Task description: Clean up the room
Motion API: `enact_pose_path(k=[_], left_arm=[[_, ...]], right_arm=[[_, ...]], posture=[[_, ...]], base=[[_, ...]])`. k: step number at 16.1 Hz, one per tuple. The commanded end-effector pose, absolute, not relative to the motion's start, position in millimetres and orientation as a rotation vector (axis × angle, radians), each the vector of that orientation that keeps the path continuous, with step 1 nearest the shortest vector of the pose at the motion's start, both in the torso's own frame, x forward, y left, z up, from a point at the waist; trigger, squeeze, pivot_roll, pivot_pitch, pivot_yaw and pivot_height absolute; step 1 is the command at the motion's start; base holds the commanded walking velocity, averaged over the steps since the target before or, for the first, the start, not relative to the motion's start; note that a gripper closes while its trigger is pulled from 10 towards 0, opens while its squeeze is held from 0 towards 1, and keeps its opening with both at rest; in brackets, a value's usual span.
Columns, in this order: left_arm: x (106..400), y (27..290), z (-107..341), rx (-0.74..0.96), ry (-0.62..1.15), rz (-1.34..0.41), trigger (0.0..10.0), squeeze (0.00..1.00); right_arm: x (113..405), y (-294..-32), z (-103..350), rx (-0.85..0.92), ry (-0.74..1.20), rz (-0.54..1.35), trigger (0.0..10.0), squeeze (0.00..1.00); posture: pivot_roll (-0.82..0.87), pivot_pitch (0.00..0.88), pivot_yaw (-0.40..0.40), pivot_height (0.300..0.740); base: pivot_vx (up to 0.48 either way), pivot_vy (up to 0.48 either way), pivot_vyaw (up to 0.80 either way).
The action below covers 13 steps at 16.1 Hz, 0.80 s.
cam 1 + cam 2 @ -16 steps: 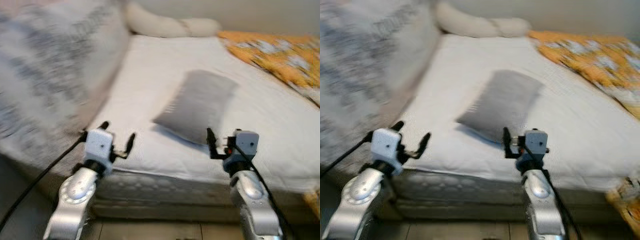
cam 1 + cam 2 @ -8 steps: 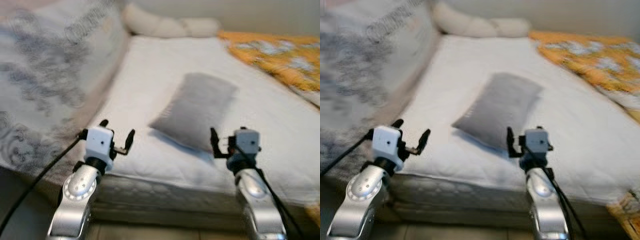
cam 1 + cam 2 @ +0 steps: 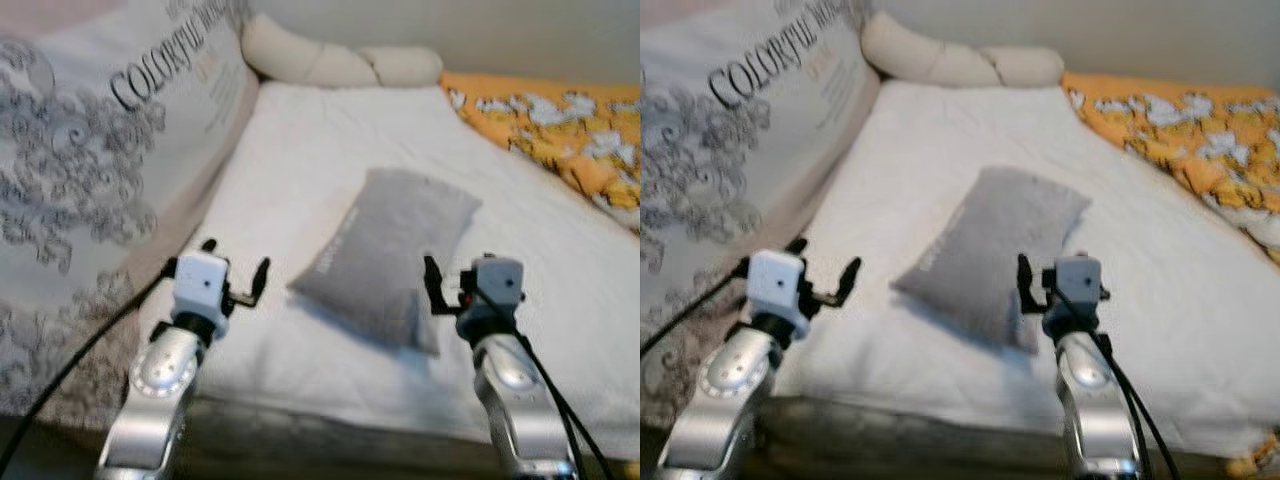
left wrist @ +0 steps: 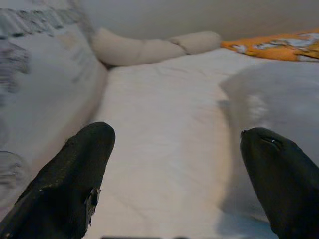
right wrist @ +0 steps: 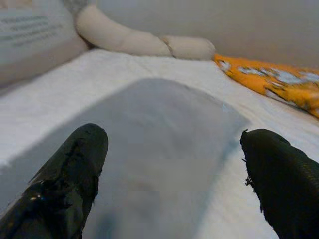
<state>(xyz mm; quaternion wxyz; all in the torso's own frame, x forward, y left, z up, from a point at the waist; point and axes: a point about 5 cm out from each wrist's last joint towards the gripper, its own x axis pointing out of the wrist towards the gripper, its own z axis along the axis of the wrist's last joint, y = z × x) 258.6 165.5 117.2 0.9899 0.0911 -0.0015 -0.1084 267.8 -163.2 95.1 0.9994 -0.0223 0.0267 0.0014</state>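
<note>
A grey pillow (image 3: 385, 255) lies slantwise in the middle of the white bed sheet (image 3: 300, 150). My right gripper (image 3: 449, 284) is held open just above the pillow's near right corner; in the right wrist view the pillow (image 5: 159, 139) spreads out between and beyond its black fingers (image 5: 65, 174). My left gripper (image 3: 236, 262) is open over bare sheet, left of the pillow's near end. In the left wrist view the pillow's edge (image 4: 279, 94) lies off to one side of the sheet (image 4: 159, 129). Neither gripper holds anything.
A white cover with grey scrollwork and lettering (image 3: 90, 170) is heaped along the bed's left side. A beige knotted bolster (image 3: 330, 62) lies at the head by the wall. An orange flowered blanket (image 3: 550, 130) covers the far right. The mattress's front edge (image 3: 330, 425) runs below my arms.
The view has moved closer to the bed and sharpened. Both arms keep their raised pose; the right gripper now reaches over the pillow's near corner.
</note>
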Motion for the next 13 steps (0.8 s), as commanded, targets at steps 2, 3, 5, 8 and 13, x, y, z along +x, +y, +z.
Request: enact_pose_path(k=[2, 3, 5, 8, 13], left_arm=[[258, 171, 117, 0.21, 0.006, -0.205, 10.0, 0.0], [259, 172, 117, 0.212, 0.006, -0.205, 10.0, 0.0], [259, 172, 118, 0.212, 0.005, -0.204, 10.0, 0.0], [258, 170, 118, 0.207, 0.009, -0.223, 10.0, 0.0], [258, 167, 113, 0.232, 0.032, -0.28, 10.0, 0.0]], right_arm=[[270, -155, 97, -0.025, 0.053, 0.025, 10.0, 0.0], [270, -156, 97, -0.021, 0.056, 0.023, 10.0, 0.0], [271, -156, 97, -0.016, 0.058, 0.021, 10.0, 0.0], [270, -158, 92, 0.052, 0.109, 0.022, 10.0, 0.0], [276, -182, 90, 0.143, 0.134, -0.096, 10.0, 1.0]], posture=[[0.07, 0.0, -0.024, 0.74], [0.07, 0.0, -0.022, 0.74], [0.07, 0.0, -0.022, 0.74], [0.07, 0.0, -0.019, 0.74], [0.07, 0.0, -0.013, 0.74]], base=[[0.366, 0.0, 0.0], [0.36, 0.0, 0.0], [0.356, 0.0, 0.0], [0.0, 0.0, 0.0], [0.0, 0.0, 0.0]])
